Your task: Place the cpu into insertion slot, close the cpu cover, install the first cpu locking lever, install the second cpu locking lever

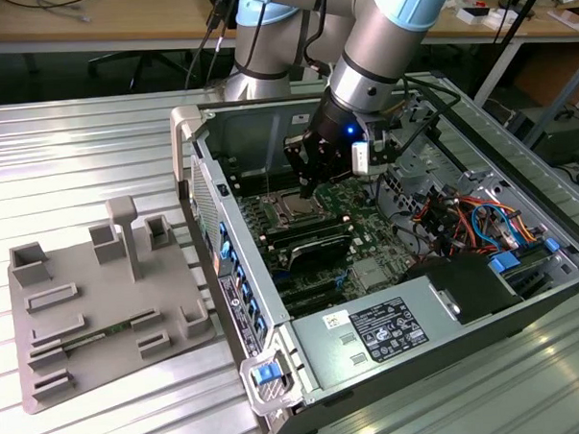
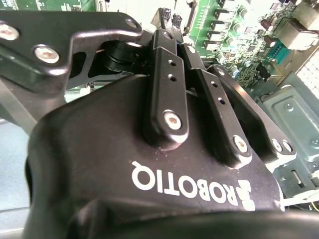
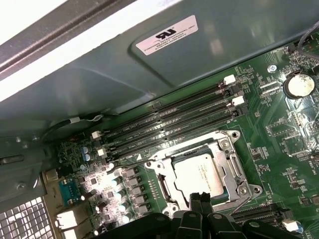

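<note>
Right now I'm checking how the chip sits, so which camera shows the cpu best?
The first wrist view: the cpu sits close, its silvery top plain. The exterior view shows it small and oblique below the gripper. The second wrist view faces the gripper's body.

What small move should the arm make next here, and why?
Probably lower the shut fingers a little toward the metal frame's edge to work on its latching. In the first wrist view the chip lies seated, the frame lies flat around it, and the fingers hang just beside it.
</note>
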{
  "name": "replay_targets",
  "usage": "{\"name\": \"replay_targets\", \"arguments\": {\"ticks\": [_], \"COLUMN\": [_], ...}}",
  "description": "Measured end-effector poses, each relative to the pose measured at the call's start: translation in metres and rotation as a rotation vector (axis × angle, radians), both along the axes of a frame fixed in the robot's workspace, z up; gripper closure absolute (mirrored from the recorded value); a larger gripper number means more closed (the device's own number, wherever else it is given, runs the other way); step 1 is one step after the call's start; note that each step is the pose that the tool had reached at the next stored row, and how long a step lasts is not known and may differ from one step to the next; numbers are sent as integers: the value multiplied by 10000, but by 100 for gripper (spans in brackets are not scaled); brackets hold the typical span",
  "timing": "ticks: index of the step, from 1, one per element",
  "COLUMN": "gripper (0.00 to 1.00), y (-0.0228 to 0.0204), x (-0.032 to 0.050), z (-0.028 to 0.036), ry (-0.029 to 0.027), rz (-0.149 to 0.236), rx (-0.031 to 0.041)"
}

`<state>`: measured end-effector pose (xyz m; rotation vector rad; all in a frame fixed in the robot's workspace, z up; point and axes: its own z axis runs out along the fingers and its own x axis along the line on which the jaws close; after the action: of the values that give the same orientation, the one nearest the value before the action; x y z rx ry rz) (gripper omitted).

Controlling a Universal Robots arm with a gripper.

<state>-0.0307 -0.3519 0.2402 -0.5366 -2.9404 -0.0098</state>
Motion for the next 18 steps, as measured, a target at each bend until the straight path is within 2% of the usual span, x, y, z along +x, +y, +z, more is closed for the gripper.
{"name": "replay_targets", "arguments": {"ticks": [18], "gripper": [89], "y": [0], "x": [0], "z": [0], "ry": [0], "rz": [255], "rx": [0]}}
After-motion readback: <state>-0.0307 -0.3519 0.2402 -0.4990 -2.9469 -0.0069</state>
